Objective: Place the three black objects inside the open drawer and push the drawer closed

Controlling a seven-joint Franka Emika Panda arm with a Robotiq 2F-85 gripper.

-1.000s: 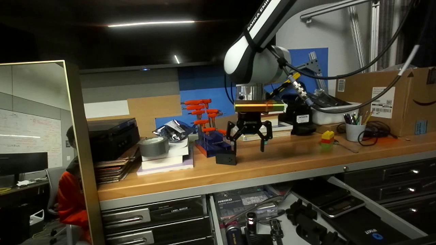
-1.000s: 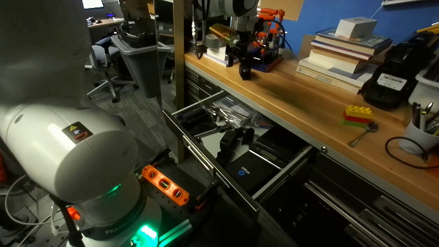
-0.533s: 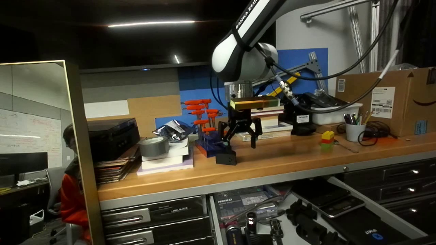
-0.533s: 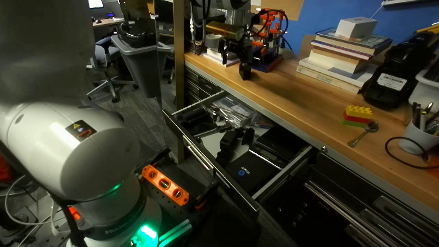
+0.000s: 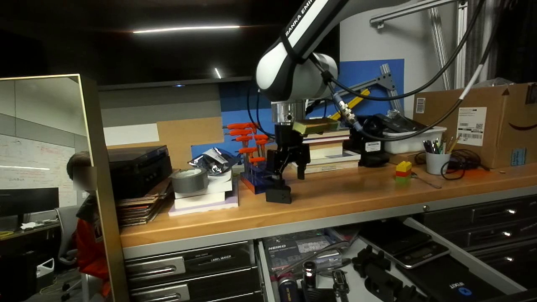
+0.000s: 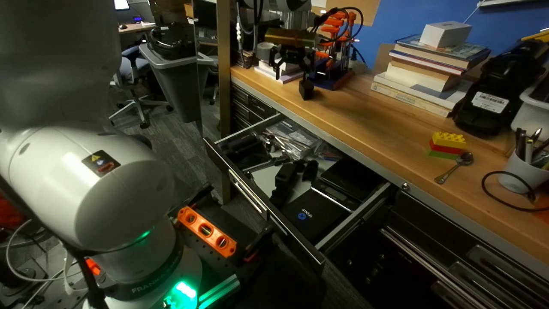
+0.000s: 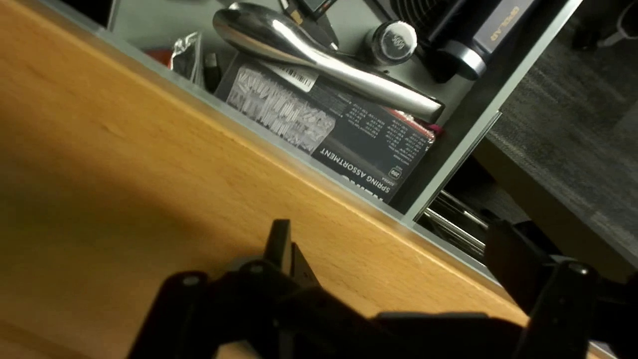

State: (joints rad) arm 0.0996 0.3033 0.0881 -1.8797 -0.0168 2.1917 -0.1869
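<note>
One claw (image 5: 290,179) at a new angle, jaws wide, near one black block (image 5: 278,195)

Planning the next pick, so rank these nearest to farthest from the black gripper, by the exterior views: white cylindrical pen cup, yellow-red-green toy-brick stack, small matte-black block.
In both exterior views:
1. Black block: just below the gripper.
2. Toy-brick stack: to the picture's right.
3. Pen cup: farther right, past the stack.
</note>
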